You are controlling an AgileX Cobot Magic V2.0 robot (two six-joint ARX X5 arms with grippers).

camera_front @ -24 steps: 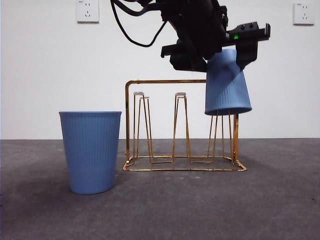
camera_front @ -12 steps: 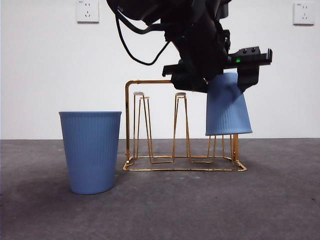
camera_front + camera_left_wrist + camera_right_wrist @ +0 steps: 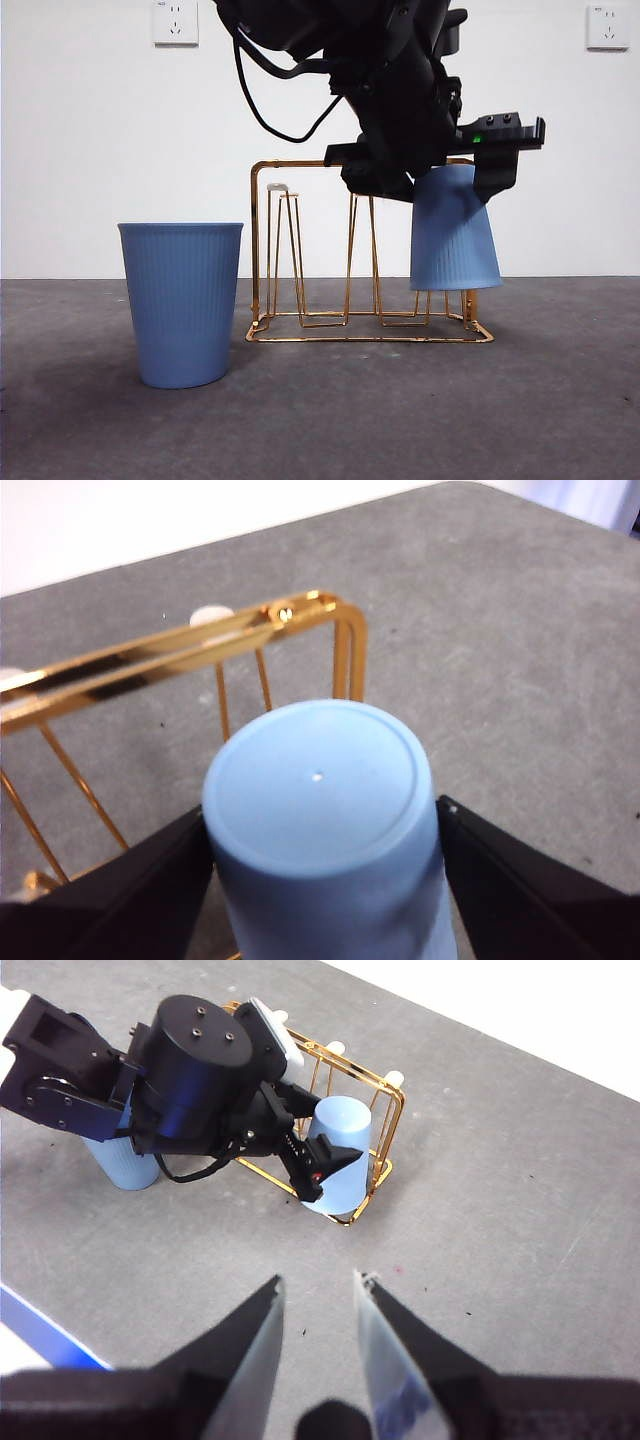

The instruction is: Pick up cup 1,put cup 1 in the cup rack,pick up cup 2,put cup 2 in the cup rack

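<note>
We see the cup rack (image 3: 300, 250) as thin, glossy gold-coloured metal wire. Both cups look like matt blue plastic with fine ribs down the sides: the inverted cup (image 3: 455, 240) and the upright cup (image 3: 182, 300). The table (image 3: 400, 420) is a rough, matt grey surface.

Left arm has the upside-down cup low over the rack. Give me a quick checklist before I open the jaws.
1. Grip: left gripper has a jaw on each side of the inverted cup. Ok.
2. Cup over the cup rack, at its end away from the other cup: ok.
3. Peg actually inside the cup: cannot tell, the cup hides it.
4. Cup seated: not ok, its rim hangs above the rack's base wire.
5. Cup tilt: leans slightly in the front view. Not ok, straighten first.
6. Second cup upright on the table, apart from the rack; right gripper open, held high and away. Ok.
</note>
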